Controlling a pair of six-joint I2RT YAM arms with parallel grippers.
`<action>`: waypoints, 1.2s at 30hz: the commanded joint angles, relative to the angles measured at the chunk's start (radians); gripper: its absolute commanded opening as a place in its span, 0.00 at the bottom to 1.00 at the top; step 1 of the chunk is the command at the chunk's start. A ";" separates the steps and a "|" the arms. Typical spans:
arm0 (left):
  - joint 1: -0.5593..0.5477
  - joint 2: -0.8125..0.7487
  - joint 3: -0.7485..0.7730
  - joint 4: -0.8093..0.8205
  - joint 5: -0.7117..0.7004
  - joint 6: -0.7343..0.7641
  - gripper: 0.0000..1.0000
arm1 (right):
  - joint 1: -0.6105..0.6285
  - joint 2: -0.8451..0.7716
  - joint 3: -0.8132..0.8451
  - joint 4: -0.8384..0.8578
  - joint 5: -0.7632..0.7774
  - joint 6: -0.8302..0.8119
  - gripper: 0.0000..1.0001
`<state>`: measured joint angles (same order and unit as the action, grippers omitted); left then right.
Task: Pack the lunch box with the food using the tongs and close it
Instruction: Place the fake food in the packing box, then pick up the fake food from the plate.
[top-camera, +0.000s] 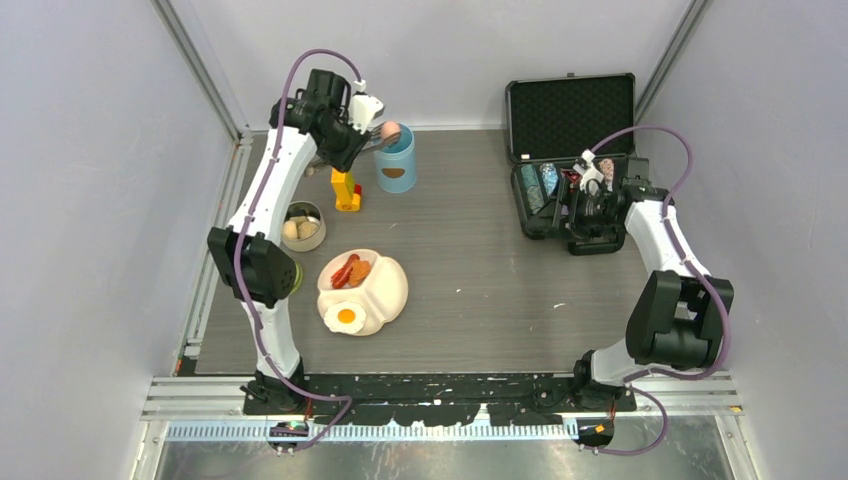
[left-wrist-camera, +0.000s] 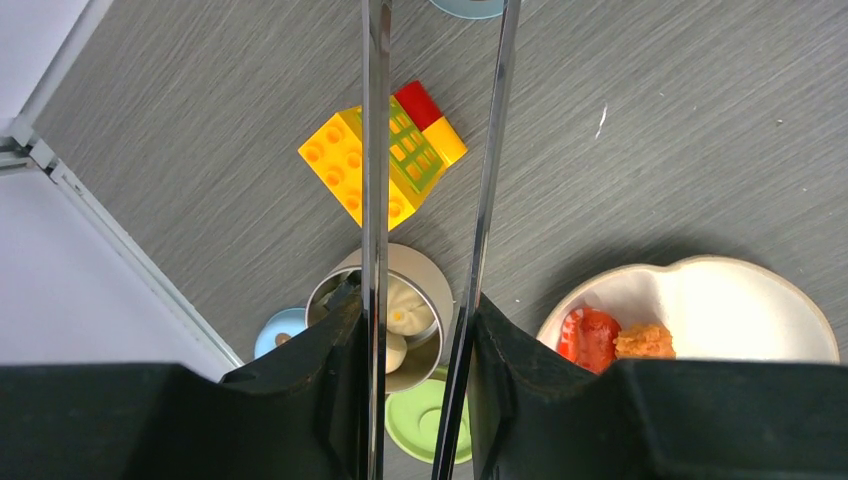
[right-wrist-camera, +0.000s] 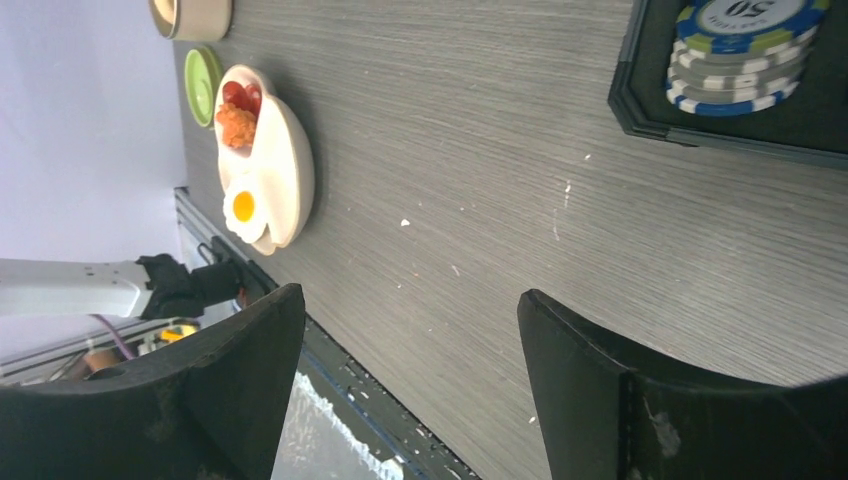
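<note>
My left gripper (top-camera: 352, 128) is shut on the silver tongs (left-wrist-camera: 375, 150), its jaws pressing the two arms towards each other. In the top view a pink egg (top-camera: 391, 130) sits at the tongs' tips, just above the mouth of the light-blue lunch box (top-camera: 396, 162). The steel inner bowl (top-camera: 303, 226) holds beige buns (left-wrist-camera: 408, 305). Its green lid (left-wrist-camera: 425, 415) and the blue lid (left-wrist-camera: 280, 328) lie beside it. The cream plate (top-camera: 390, 290) carries red sausages (top-camera: 345, 270), a nugget (top-camera: 361, 272) and a fried egg (top-camera: 346, 318). My right gripper (right-wrist-camera: 410, 298) is open and empty, over by the black case (top-camera: 575, 110).
Yellow, green and red toy bricks (top-camera: 346, 190) stand between the steel bowl and the lunch box. The open black foam-lined case holds stacks of poker chips (right-wrist-camera: 745, 45). Metal frame rails (top-camera: 215, 200) and grey walls border the table on the left, back and right.
</note>
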<state>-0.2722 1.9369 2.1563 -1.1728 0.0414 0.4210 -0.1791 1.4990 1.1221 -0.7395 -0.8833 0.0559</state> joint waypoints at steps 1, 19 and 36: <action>0.014 0.023 0.065 0.049 -0.016 -0.028 0.33 | -0.007 -0.068 0.040 -0.013 0.098 -0.046 0.83; 0.040 0.077 0.196 -0.037 0.073 -0.044 0.50 | -0.006 -0.154 0.027 -0.043 0.179 -0.087 0.84; 0.140 -0.554 -0.396 -0.193 0.224 0.119 0.50 | 0.124 -0.192 -0.007 -0.038 0.300 -0.137 0.84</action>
<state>-0.1345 1.5055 1.8736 -1.2930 0.2146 0.4805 -0.1200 1.3460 1.1233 -0.7986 -0.6495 -0.0505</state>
